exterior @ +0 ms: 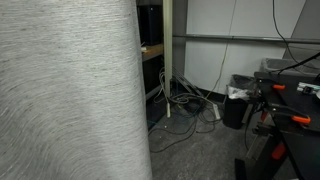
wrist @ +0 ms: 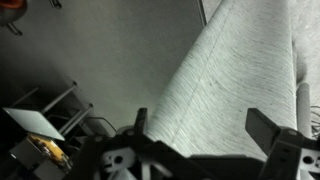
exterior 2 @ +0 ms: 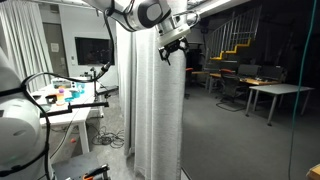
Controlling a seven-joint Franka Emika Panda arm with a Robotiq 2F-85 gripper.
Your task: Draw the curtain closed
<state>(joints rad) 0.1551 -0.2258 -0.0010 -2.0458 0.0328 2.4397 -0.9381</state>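
Note:
The curtain (exterior 2: 155, 100) is a tall light grey woven sheet hanging to the floor in soft vertical folds. It fills the left half of an exterior view (exterior: 70, 90). In the wrist view the curtain (wrist: 235, 75) runs up between my fingers. My gripper (wrist: 207, 125) is open, its two dark fingers on either side of the fabric edge. In an exterior view the gripper (exterior 2: 172, 47) is high up at the curtain's right edge, with the arm reaching in from above left.
A pile of cables (exterior: 185, 100) lies on the floor by a white post (exterior: 168, 55). A black bin (exterior: 236, 105) and clamps on a stand (exterior: 285, 105) are nearby. A white workbench (exterior 2: 65, 100) stands beside the curtain; desks (exterior 2: 275, 92) lie beyond.

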